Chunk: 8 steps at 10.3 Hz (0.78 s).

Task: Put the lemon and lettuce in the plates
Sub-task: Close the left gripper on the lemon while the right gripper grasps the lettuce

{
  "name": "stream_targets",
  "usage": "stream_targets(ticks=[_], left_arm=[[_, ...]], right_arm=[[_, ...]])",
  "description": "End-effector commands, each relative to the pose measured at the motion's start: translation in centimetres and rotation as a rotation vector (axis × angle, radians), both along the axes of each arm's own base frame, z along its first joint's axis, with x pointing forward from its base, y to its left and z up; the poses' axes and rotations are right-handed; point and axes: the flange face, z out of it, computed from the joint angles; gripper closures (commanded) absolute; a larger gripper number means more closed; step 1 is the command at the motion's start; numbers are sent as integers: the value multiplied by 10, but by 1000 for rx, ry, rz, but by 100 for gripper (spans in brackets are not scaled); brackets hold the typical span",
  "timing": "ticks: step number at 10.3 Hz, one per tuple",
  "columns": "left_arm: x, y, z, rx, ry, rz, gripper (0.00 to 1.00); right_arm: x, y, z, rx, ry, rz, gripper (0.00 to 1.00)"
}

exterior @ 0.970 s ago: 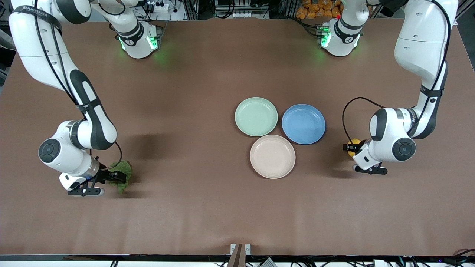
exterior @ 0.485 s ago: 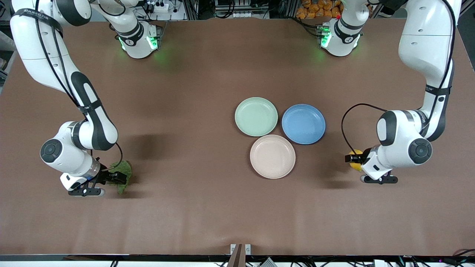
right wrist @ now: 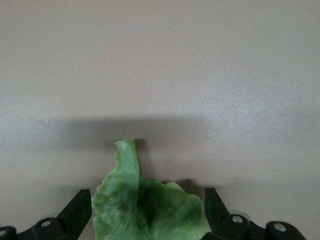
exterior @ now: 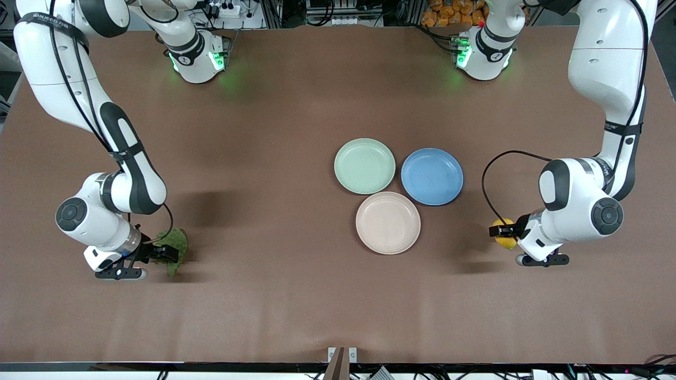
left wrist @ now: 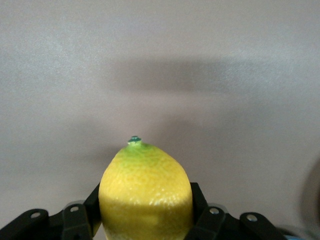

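Note:
My left gripper is shut on the yellow lemon and holds it above the table toward the left arm's end, beside the plates. In the left wrist view the lemon fills the gap between the fingers, nub pointing away. My right gripper is open around the green lettuce, low over the table at the right arm's end. In the right wrist view the leaf is between the fingers, its tip close to the table. The mint green plate and the cream plate are empty.
A blue plate, also empty, lies beside the mint plate, toward the left arm's end. The three plates sit close together in a cluster at mid-table. The brown table runs wide between the lettuce and the plates.
My left gripper has carried the lemon toward the front camera and a little away from the plates. My right gripper and the lettuce have barely shifted.

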Motion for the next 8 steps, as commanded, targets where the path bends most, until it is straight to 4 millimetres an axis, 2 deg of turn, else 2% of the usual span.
stream_targets(ticks=[1, 3, 5, 6, 7, 8], left_arm=[[14, -6, 5, -17, -23, 47, 100], [18, -10, 9, -15, -27, 95, 100], [22, -12, 14, -21, -39, 105, 100], [23, -18, 15, -35, -39, 143, 100], [25, -19, 14, -37, -45, 172, 100], [27, -30, 15, -37, -59, 182, 100]], right_arm=[[5, 1, -1, 4, -13, 7, 0], [3, 4, -8, 4, -6, 11, 0], [2, 4, -26, -6, -18, 22, 0], [1, 4, -38, -10, -26, 27, 9], [-1, 2, -43, -21, -20, 42, 34], [-2, -1, -43, -31, -19, 79, 66]])
